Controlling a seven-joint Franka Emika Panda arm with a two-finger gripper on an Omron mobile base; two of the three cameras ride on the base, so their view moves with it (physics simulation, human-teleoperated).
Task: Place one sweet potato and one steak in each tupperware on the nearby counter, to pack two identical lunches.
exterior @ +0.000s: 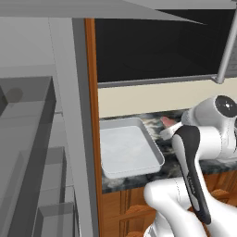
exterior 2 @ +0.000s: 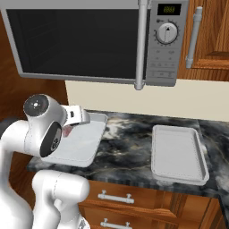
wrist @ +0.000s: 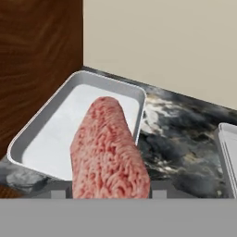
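Currently my gripper is clenched on the steak, long axis pointing away from me, hanging over the near rim of the left tupperware (tray interior lies ahead).

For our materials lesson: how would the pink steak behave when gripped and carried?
The steak juts straight out from the end effector without drooping, so it is probably stiff. Flat sides suggest it won't roll once set in the tupperware. It looks small, likely light.
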